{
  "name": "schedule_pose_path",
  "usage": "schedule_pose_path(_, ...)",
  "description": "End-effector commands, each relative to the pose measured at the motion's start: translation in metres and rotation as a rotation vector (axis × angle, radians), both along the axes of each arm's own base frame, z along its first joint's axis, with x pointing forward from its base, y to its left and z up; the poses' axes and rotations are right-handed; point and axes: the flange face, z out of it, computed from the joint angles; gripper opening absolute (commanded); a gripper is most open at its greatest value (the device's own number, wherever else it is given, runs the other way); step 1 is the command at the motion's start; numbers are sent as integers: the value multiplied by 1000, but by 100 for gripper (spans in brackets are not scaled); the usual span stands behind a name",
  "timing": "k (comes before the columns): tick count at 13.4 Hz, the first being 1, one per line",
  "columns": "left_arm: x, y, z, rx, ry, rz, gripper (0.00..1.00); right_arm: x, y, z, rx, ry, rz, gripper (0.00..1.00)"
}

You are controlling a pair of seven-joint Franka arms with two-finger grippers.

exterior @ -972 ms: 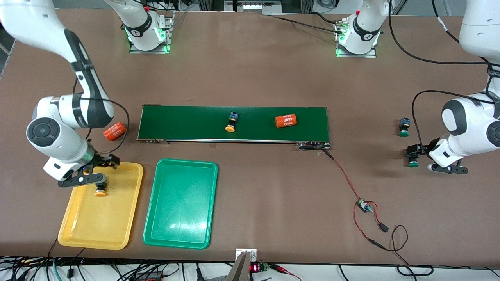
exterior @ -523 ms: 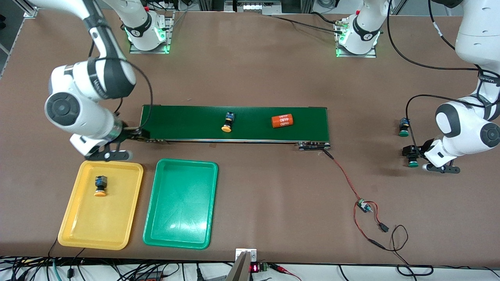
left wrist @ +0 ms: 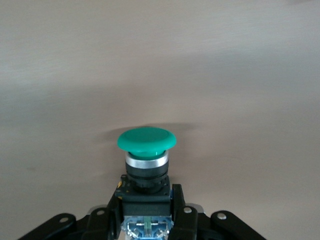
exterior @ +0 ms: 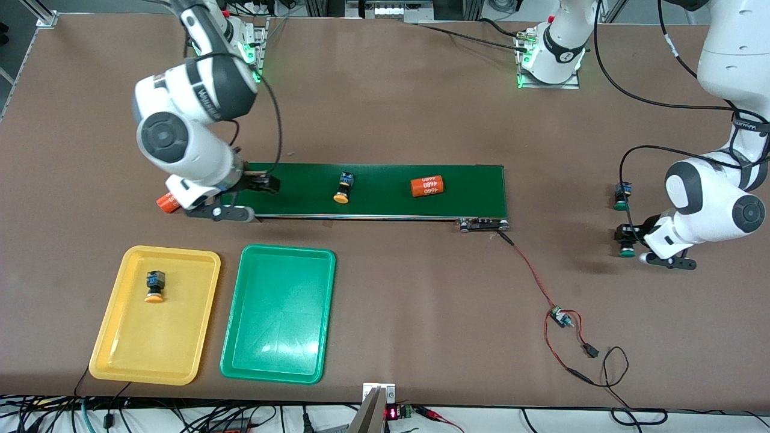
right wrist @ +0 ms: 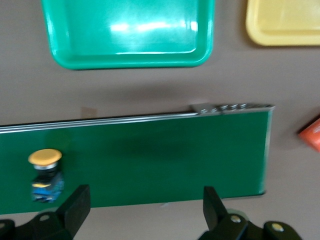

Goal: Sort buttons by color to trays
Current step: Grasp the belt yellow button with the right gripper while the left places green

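One orange-yellow button (exterior: 154,286) lies in the yellow tray (exterior: 150,349). The green tray (exterior: 278,325) beside it holds nothing. A second orange-yellow button (exterior: 343,187) lies on the dark-green belt (exterior: 385,204) and shows in the right wrist view (right wrist: 45,172). My right gripper (exterior: 252,198) is open and empty over the belt's end toward the right arm (right wrist: 145,200). My left gripper (exterior: 631,242) is shut on a green button (exterior: 625,243), its black body between the fingers (left wrist: 178,205) and its cap (left wrist: 146,140) sticking out. The other green button (exterior: 621,196) lies on the table close by.
An orange numbered cylinder (exterior: 427,186) lies on the belt; another (exterior: 165,202) lies on the table by the belt's end, under the right arm. A red-and-black wire with a small board (exterior: 559,316) runs from the belt toward the front edge.
My right gripper has left the yellow tray, with the button lying in it, and moved up over the belt's end. The belt's button and cylinder have drifted toward the right arm's end.
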Motion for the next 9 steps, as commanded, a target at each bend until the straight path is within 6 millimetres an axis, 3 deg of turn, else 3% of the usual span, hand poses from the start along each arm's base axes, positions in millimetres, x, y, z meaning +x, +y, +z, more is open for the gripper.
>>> schedule_pose_path(1, 5, -56, 47, -59, 66, 10, 26, -20, 34, -6, 5, -23, -54, 100)
schedule_pose_path(3, 3, -120, 60, -83, 124, 23, 26, -28, 54, -21, 14, -32, -27, 100)
schedule_pose_path(9, -22, -279, 85, -182, 217, -3, 24, -52, 72, -59, 42, -104, -12, 100)
